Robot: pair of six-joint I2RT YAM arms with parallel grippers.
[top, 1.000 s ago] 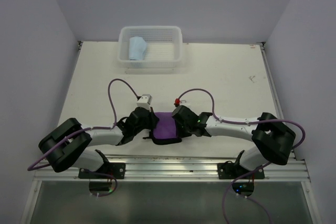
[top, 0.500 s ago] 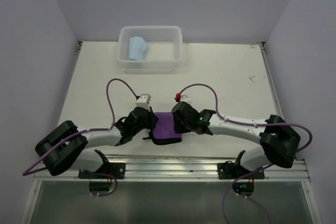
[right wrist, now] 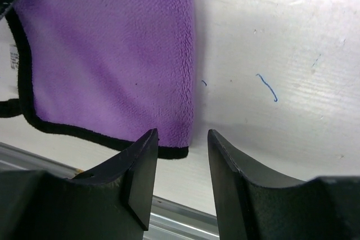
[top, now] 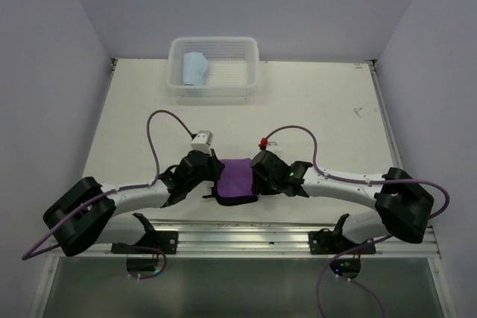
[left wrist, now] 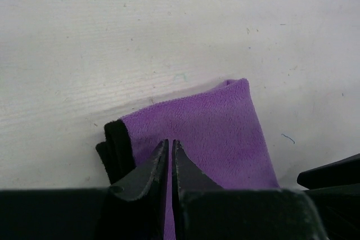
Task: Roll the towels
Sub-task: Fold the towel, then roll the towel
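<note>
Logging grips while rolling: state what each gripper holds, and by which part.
The left gripper is shut, seemingly holding nothing, its tips just over the purple towel; right gripper open, holding nothing.

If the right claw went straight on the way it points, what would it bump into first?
Probably the purple towel: its black-hemmed corner lies just ahead of the open right claw, though height is unclear.

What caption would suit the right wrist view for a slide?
Right gripper, jaws apart, at the black-edged corner of the purple towel lying flat on the white table.
</note>
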